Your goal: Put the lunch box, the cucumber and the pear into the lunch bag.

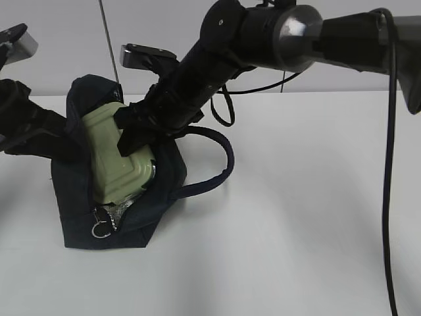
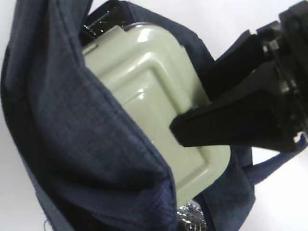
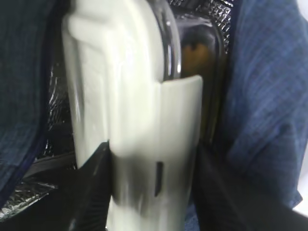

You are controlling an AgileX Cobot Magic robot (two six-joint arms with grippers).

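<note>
Lunch box [image 1: 117,155] found standing on edge inside the open mouth of the lunch bag [image 1: 154,197], sage lid facing the exterior camera, lower end already below the zipper line. Silver lining visible at 6 o'clock of the box. Metal zip pull [image 1: 100,229] hanging at 7 o'clock of the bag front.

Right gripper [image 1: 135,128] clamped across the box from 2 o'clock, one finger [image 2: 211,127] flat on the lid, the other behind on the clear base; side clip [image 3: 175,144] seen between the fingers in the right wrist view. Grip judged secure.

Left gripper [image 1: 46,138] at 9 o'clock of the bag, buried in navy fabric; appears to hold the bag wall open, but finger position not shown. Cannot tell whether closed.

Handling assessment: box rigid, smooth plastic, likely slippery on the lid face; best held across lid and base, as now, clear of the clips. Something brownish visible through the clear base, so probably some weight. Bag soft, collapses without support. Handle [image 1: 220,164] lying at 3 o'clock.

Cucumber and pear not seen in any view.
</note>
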